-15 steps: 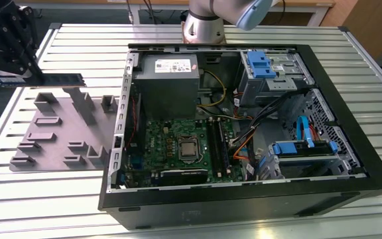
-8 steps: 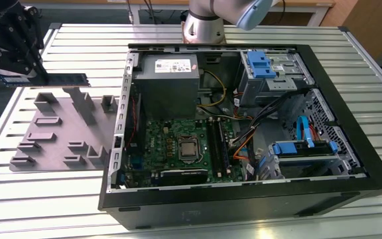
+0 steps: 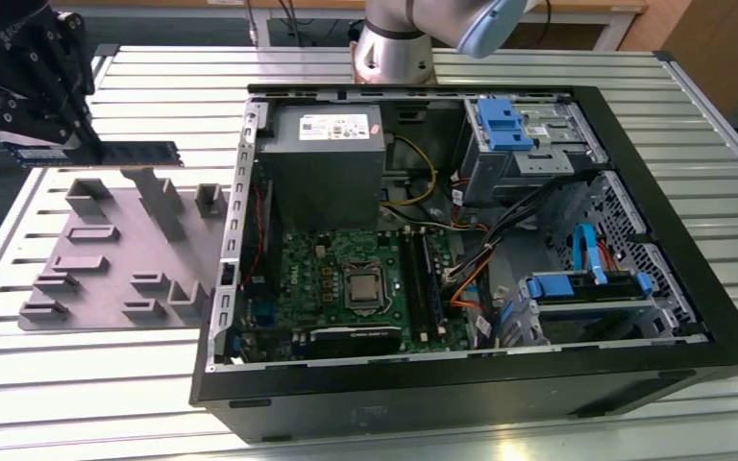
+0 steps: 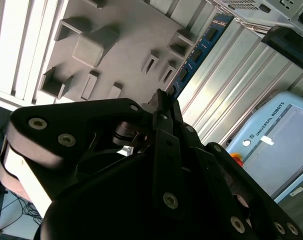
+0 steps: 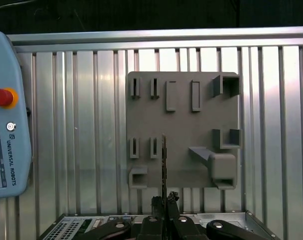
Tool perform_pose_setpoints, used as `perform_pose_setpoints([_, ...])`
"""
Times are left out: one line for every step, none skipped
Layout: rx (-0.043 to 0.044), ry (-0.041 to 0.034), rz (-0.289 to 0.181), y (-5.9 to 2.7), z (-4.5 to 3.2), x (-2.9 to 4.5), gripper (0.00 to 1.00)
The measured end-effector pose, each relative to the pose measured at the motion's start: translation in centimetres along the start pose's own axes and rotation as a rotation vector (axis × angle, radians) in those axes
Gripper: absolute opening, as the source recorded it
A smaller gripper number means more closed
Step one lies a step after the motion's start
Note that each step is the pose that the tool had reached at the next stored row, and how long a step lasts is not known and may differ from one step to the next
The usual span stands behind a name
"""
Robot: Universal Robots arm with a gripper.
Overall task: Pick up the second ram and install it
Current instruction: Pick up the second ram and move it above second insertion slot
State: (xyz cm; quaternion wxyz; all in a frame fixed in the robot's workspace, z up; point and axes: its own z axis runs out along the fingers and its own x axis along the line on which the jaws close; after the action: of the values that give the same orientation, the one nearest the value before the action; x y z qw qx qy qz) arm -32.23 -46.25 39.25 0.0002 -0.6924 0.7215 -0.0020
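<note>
At the exterior view's left, the black end effector [image 3: 38,144] hung above the slatted worktop [image 3: 151,72], closed on the second ram [image 3: 123,153], which jutted out level above the far edge of the gray tray [image 3: 112,254]. In the first wrist view the second ram [image 5: 164,165] showed edge-on, pinched between the fingers [image 5: 157,204] over the tray [image 5: 184,120]. Further toward the exterior view's right lay the open computer case [image 3: 676,288], its motherboard [image 3: 343,279] exposed.
</note>
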Motion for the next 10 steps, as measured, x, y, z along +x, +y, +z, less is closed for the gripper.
perform_pose_setpoints([0.0, 0.0, 0.0, -0.09, 0.0, 0.0, 0.14])
perform_pose_setpoints([0.0001, -0.0001, 0.0, -0.19, 0.01, -0.01, 0.14])
perform_pose_setpoints([0.0, 0.0, 0.0, -0.29, 0.0, -0.01, 0.14])
perform_pose_setpoints([0.0, 0.0, 0.0, -0.39, 0.0, -0.02, 0.14])
perform_pose_setpoints([0.0, 0.0, 0.0, -0.5, 0.0, -0.02, 0.14])
perform_pose_setpoints([0.0001, -0.0001, 0.0, -0.6, 0.01, -0.02, 0.14])
perform_pose_setpoints([0.0001, -0.0001, 0.0, -0.7, 0.01, -0.03, 0.14])
perform_pose_setpoints([0.0, 0.0, 0.0, -0.8, 0.0, -0.03, 0.14])
perform_pose_setpoints([0.0, 0.0, 0.0, -0.9, 0.0, -0.04, 0.14])
perform_pose_setpoints([0.0001, -0.0001, 0.0, -1.0, 0.01, -0.04, 0.14])
